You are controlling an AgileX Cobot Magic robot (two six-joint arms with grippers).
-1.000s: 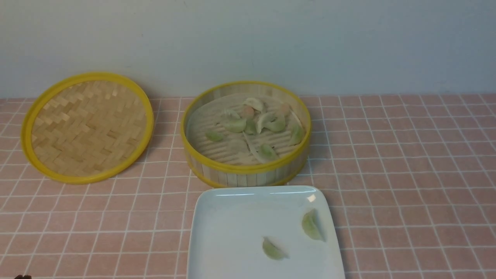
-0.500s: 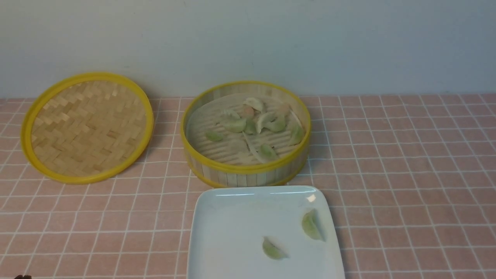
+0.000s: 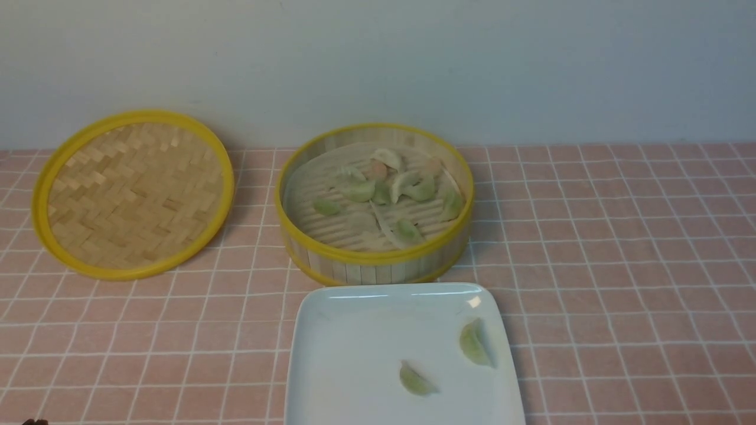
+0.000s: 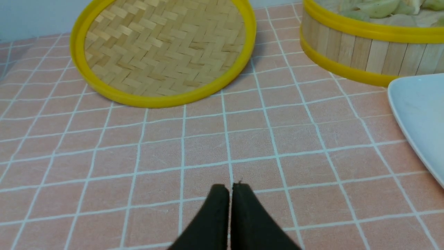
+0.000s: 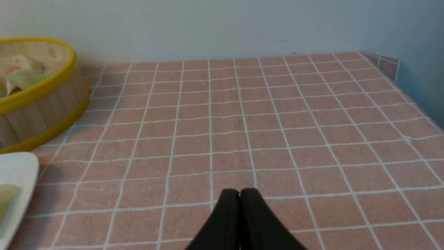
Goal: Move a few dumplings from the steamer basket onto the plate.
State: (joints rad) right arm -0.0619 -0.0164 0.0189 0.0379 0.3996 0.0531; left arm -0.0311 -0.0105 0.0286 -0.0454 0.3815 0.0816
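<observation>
Green, half-translucent dumplings [image 3: 417,381] lie on our white square plate [image 3: 354,354]: one is close to its right edge, toward the far right corner, and the other is nearer to the middle. The plate itself is at the near edge of what we see of the tiled table [image 3: 620,265], and just behind it stands the steamer basket [image 3: 378,273], toward the table's far edge, where more dumplings are gathered, most of them green, some whitish or pinkish. The woven lid [image 3: 136,200] rests to the left of the basket, also toward the far edge. Our left gripper [image 4: 230,187] has its two fingertips pressed together with nothing between them, and our right gripper [image 5: 240,192] is likewise closed and empty. We judge that the transfer is perhaps already sufficient, because two pieces are on the plate; if "a few" should mean more, the step in hand is to choose the next one. For this, we should prefer a dumpling that lies apart from the cluster, open the fingers above it, descend inside the yellow rim without touching it, and squeeze only gently, since the thin skin may deform or slip. Then we should lift it above the rim before we cross to the plate, and release it low, on a free part.
</observation>
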